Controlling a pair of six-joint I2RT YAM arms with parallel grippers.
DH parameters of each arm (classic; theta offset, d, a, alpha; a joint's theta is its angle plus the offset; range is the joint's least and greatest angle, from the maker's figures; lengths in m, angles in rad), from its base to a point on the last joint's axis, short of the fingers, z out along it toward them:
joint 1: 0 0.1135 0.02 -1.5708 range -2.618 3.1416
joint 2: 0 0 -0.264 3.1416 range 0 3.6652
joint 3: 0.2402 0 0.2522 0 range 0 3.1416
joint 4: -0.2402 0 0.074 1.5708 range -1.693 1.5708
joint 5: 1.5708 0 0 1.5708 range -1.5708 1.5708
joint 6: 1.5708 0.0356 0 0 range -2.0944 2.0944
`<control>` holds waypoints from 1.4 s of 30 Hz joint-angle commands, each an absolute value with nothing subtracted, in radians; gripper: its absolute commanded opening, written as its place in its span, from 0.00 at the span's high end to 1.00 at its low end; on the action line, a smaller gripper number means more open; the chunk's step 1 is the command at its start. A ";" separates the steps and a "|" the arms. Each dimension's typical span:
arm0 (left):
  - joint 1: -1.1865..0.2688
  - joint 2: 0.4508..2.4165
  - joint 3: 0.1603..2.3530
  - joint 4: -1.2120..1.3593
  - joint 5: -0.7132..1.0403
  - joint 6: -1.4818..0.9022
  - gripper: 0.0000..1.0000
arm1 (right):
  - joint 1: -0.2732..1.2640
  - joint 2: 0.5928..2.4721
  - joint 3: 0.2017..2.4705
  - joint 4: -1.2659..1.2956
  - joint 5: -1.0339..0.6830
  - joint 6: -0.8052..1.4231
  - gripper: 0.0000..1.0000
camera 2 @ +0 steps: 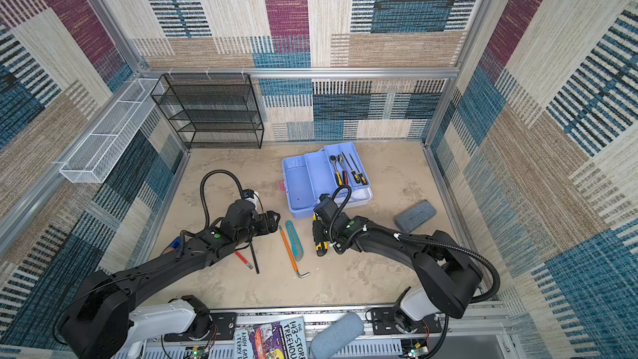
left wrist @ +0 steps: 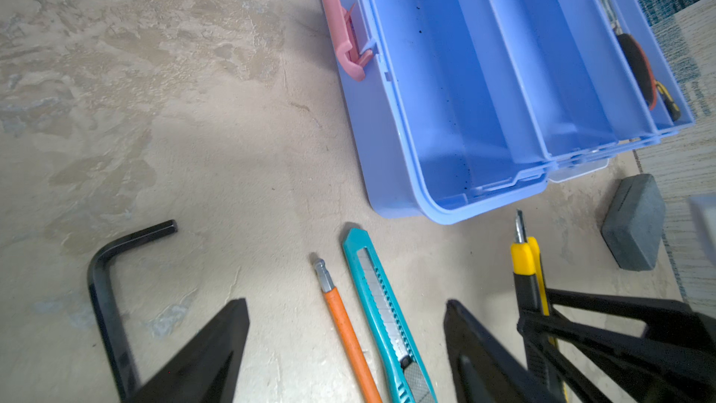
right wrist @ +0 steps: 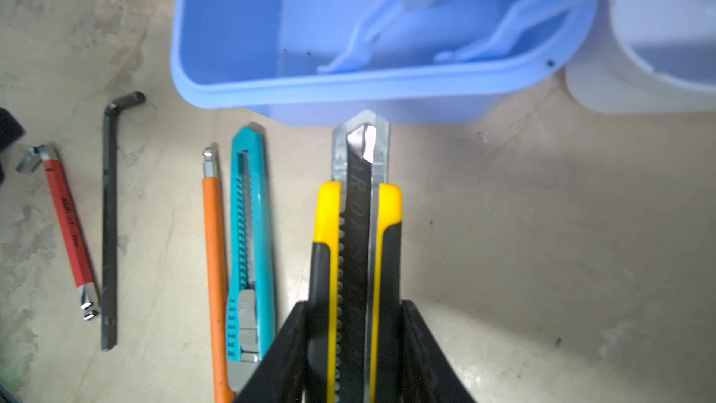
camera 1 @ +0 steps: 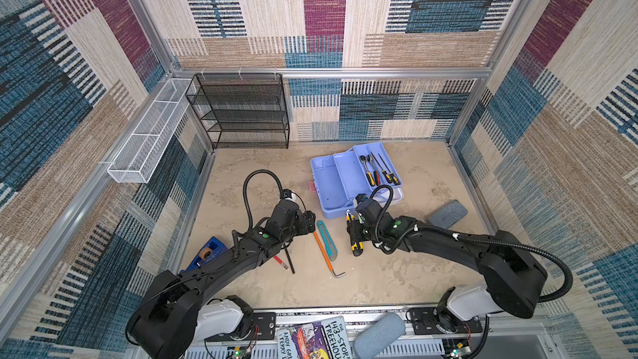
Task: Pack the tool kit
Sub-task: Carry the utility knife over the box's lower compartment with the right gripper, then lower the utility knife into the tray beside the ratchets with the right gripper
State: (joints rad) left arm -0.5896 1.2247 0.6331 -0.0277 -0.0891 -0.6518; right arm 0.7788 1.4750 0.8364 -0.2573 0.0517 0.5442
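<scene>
- Pinching the yellow knife (right wrist: 356, 226) in my right claw (right wrist: 354, 312), its long axis pointing straight ahead at the box (right wrist: 348, 85).
- The box's open base lies just beyond the blade tip.
- My left claw (left wrist: 346, 304) is spread, holding nothing.

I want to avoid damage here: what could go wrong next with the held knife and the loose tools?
1. The right end effector holds the knife with its tip pointing at the box wall: it may strike the wall instead of going in.
2. The left end effector stands open near the orange key and teal cutter, which lie side by side: it may catch both.
</scene>
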 commanded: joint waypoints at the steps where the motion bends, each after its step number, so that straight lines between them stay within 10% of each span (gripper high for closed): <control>1: -0.590 1.227 0.647 -0.032 -0.084 -0.656 0.18 | 0.779 1.474 0.883 -0.220 0.050 0.518 0.77; 42: -0.589 1.179 0.632 -0.048 -0.104 -0.660 0.18 | 0.535 2.119 1.795 -0.565 0.264 0.088 0.72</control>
State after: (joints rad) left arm -0.5896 1.1824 0.6346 -0.0517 -0.0799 -0.6518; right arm 0.5385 2.1025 1.7767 -0.5388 0.2642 0.1020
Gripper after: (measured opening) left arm 0.824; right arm 0.373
